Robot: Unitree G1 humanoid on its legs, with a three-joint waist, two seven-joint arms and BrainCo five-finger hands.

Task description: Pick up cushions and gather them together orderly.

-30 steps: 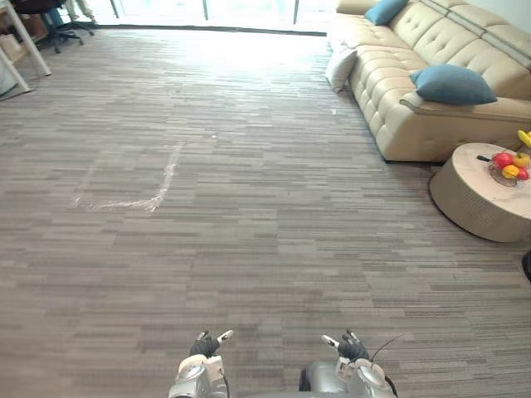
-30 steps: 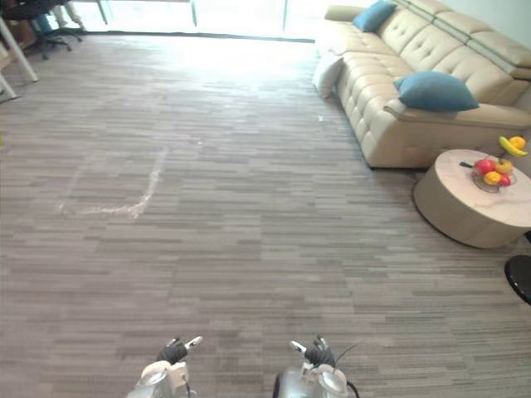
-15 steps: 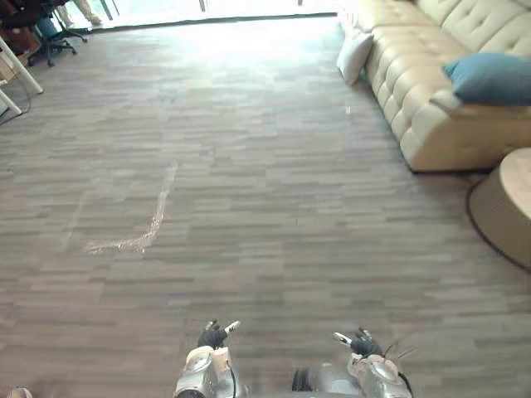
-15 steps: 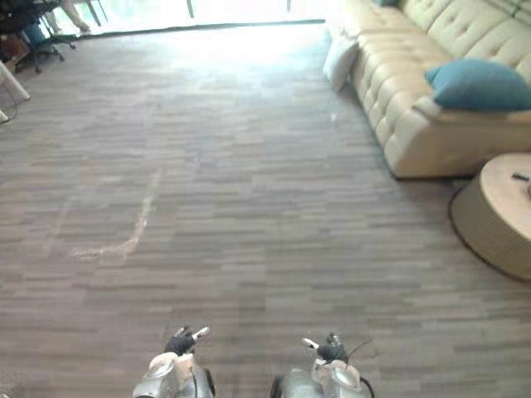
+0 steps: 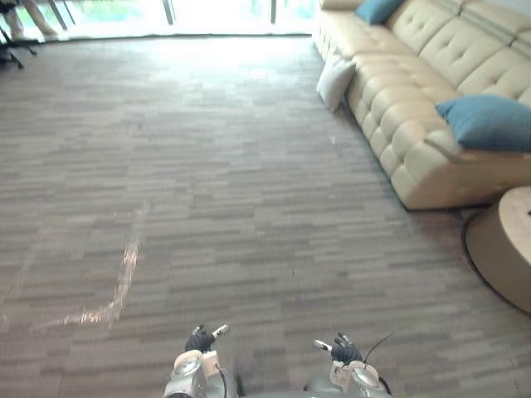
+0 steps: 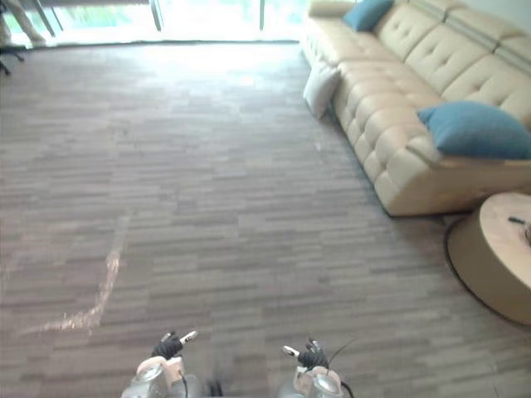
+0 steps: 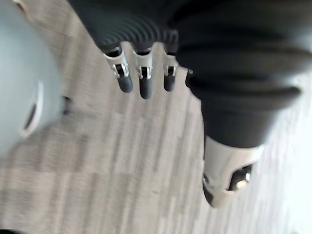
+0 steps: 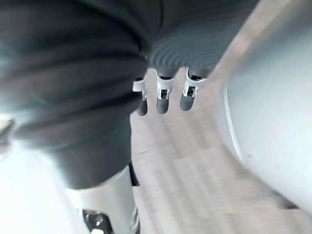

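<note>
Left eye view: no gathering done yet, as I judge it. A plump blue cushion (image 5: 489,122) lies on the cream sofa (image 5: 390,83) at the right edge. A second blue cushion (image 5: 377,10) sits top right, and a pale cushion (image 5: 335,81) leans on the sofa's front, on the floor (image 5: 207,166).

Left wrist view: left hand (image 7: 145,80) hangs slack-fingered, empty.

Right wrist view: right hand (image 8: 163,97) likewise loose, holding nothing.
</note>
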